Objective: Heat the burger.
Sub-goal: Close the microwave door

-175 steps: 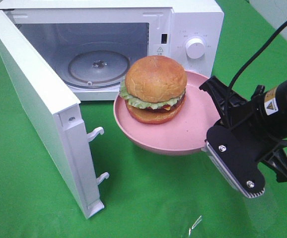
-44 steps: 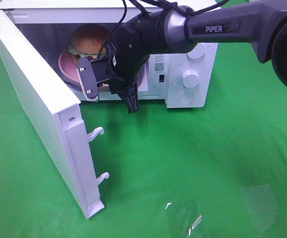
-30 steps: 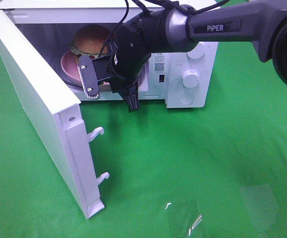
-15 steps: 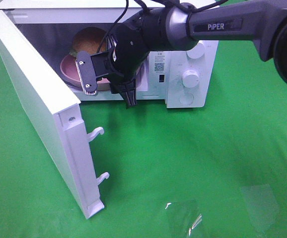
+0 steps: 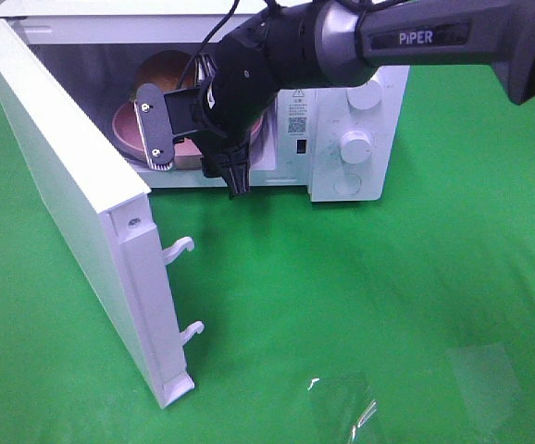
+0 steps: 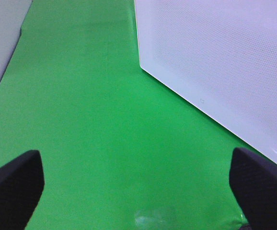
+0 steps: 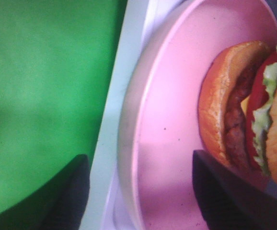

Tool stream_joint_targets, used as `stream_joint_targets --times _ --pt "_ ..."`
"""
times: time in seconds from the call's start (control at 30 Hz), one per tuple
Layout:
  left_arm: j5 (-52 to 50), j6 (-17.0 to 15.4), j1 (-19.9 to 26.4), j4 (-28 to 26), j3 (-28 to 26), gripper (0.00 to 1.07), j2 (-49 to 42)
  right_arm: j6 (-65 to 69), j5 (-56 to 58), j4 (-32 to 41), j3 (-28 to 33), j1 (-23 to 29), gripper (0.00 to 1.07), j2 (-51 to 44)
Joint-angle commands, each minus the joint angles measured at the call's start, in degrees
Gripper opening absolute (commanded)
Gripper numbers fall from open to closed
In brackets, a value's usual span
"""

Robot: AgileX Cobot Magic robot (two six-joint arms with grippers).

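The burger (image 5: 161, 70) sits on a pink plate (image 5: 125, 129) inside the white microwave (image 5: 342, 176), whose door (image 5: 73, 203) stands wide open to the left. My right gripper (image 5: 196, 153) is at the oven's mouth, open, with one finger on each side of the plate's near rim and not pinching it. In the right wrist view the burger (image 7: 234, 110) lies on the plate (image 7: 172, 120), and the rim passes between the parted fingers of the right gripper (image 7: 141, 163). My left gripper (image 6: 136, 179) is open above the green cloth, beside the door's outer face (image 6: 215, 62).
The microwave's knob (image 5: 355, 146) is on its right panel. Two latch hooks (image 5: 180, 248) stick out of the open door's edge. Green cloth (image 5: 369, 305) covers the table in front of the oven.
My right gripper has opened and let go of the plate, which now rests with the burger inside the microwave. The gripper has moved far left and in toward the oven.
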Motion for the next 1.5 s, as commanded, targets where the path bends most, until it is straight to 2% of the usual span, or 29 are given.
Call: stream_joint_targets --times 0.03,0.23,0.77,1.27,1.5 --pt "-0.80 -0.06 -0.29 -0.34 0.11 0.98 -0.92 0.23 -2.64 -0.11 4.07 0.06 0.71 -3.72" --pt "-0.80 -0.06 -0.29 -0.34 0.11 0.98 -0.92 0.23 -3.67 -1.09 9.00 0.06 0.77 -7.05" --pt "-0.80 -0.06 -0.29 -0.34 0.11 0.98 -0.92 1.66 -4.13 -1.20 18.28 1.43 0.76 -14.50" --pt "-0.80 -0.06 -0.29 -0.34 0.11 0.98 -0.92 15.18 -2.69 -1.55 29.11 1.43 0.76 -25.15" --pt "-0.80 -0.06 -0.29 -0.34 0.11 0.98 -0.92 29.39 -0.86 -1.55 33.86 1.43 0.76 -31.05"
